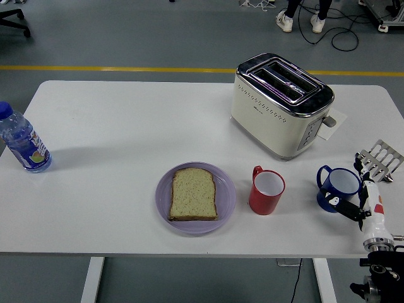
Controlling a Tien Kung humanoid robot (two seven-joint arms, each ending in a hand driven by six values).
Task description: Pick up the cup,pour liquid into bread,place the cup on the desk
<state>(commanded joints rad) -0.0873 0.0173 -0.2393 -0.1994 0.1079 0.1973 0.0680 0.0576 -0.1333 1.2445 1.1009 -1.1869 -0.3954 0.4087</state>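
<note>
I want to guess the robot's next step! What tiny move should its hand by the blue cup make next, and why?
Probably move the open right hand away from the blue cup. The hand sits at the cup's right side, the cup stands on the table, and the bread waits on the purple plate.

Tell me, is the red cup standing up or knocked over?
Upright. The red cup stands on the table beside the plate, its round mouth facing up and its white inside showing.
</note>
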